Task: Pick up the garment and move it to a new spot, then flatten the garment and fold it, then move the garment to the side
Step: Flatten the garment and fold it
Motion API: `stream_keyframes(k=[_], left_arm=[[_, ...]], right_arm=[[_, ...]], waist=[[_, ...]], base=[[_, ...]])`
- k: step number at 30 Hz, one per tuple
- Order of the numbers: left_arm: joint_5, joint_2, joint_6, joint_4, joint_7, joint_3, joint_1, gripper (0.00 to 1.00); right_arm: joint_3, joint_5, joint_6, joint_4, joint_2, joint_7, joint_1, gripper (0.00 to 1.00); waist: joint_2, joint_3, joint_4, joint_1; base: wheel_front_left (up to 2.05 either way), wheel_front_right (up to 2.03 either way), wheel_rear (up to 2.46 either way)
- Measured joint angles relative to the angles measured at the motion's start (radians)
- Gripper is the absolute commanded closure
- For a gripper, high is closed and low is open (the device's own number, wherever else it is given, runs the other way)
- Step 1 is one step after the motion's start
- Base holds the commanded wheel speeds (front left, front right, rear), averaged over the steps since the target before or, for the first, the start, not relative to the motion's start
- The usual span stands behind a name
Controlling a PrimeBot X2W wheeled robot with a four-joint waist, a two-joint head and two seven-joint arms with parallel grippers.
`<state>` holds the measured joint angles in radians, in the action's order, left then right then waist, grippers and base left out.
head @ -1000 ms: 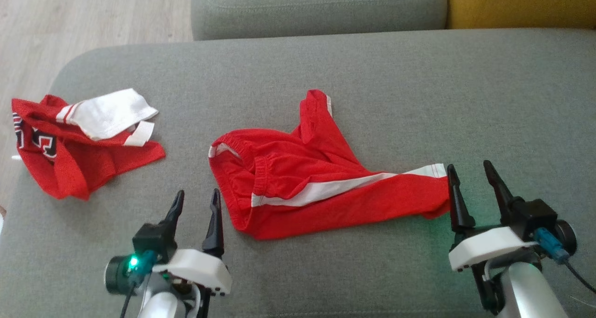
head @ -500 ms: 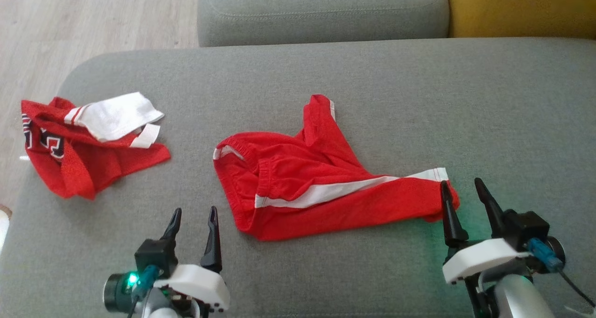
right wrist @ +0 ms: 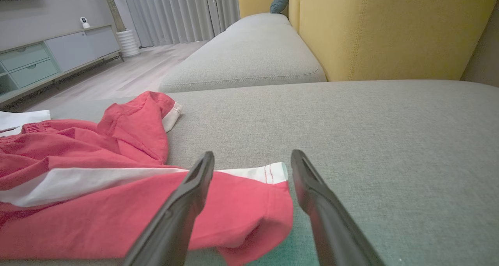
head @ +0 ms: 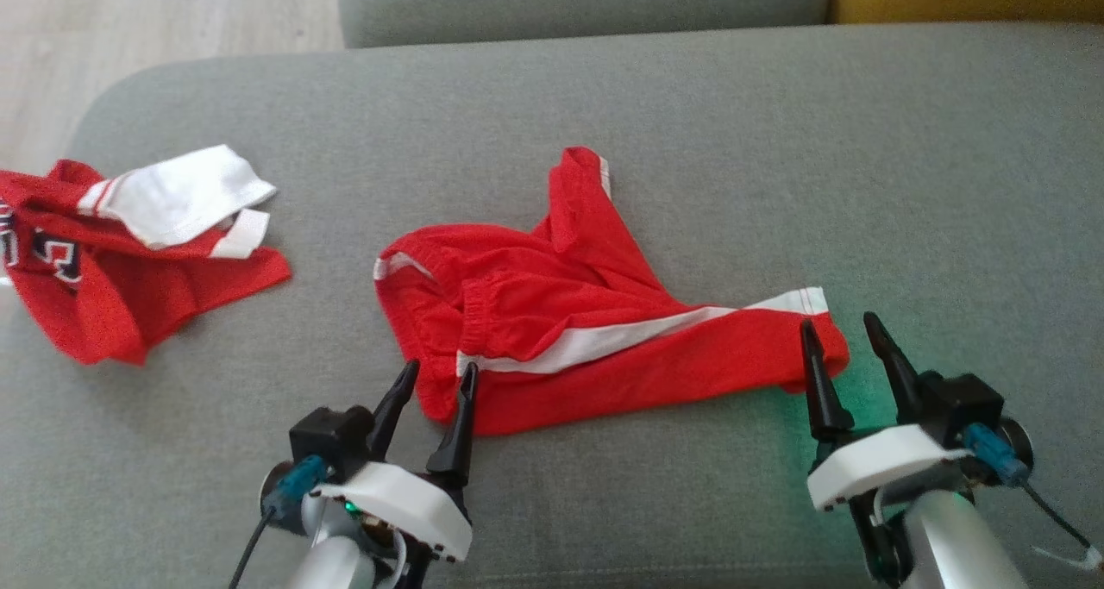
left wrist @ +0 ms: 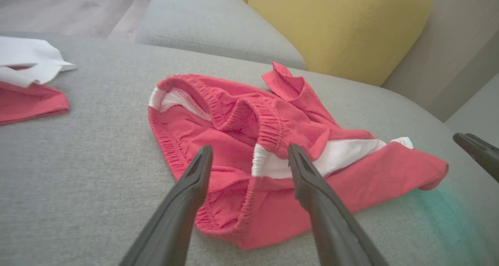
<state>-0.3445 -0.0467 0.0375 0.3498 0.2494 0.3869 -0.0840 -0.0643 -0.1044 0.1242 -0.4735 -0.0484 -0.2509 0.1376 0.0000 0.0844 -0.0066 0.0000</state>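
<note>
Garment (head: 604,347) hem partly behind R tool (head: 838,320).

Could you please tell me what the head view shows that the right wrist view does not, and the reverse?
Head view, of the two: the left gripper, open over the waistband end of the red shorts. Right wrist view, of the two: grey curtains and a pale drawer cabinet. Both: the red shorts, the grey sofa, and the right gripper, open at the leg hem's corner.
</note>
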Motion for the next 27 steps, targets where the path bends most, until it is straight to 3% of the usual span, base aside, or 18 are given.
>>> stream_keyframes(k=[6,15,16,18,19,27], left_arm=[[-0.03,0.0,0.016,0.072,0.0,0.016,-0.039,0.0],[-0.043,0.0,0.033,0.071,0.0,0.003,-0.051,0.0],[-0.043,0.0,0.034,0.071,0.0,0.003,-0.052,0.38],[-0.043,0.0,0.034,0.069,0.0,0.003,-0.053,0.92],[-0.043,0.0,0.034,0.067,0.0,0.003,-0.054,1.0],[-0.028,0.001,0.014,0.03,0.0,-0.038,-0.067,1.0]], right_arm=[[-0.003,0.0,0.0,0.006,0.0,0.0,0.023,0.0],[0.005,0.003,0.0,0.012,0.0,0.0,0.026,0.0],[0.005,0.003,0.0,0.012,0.0,0.0,0.029,0.0],[0.005,0.003,0.0,0.012,0.0,0.0,0.037,0.0],[0.005,0.003,0.0,0.013,0.0,0.0,0.039,0.0],[0.005,-0.082,0.0,-0.013,0.0,0.0,0.045,0.0]], waist=[[0.0,0.041,-0.032,0.0001],[0.0,0.08,-0.053,0.0001],[0.0,0.082,-0.053,0.0001],[0.0,0.084,-0.053,0.0001],[0.0,0.086,-0.053,0.0001],[0.0,0.098,-0.035,0.0001]], base=[[0.0,0.0,0.0],[0.0,0.0,0.0],[0.0,0.0,0.0],[0.0,0.0,0.0],[0.0,0.0,0.0],[0.0,0.0,0.0]])
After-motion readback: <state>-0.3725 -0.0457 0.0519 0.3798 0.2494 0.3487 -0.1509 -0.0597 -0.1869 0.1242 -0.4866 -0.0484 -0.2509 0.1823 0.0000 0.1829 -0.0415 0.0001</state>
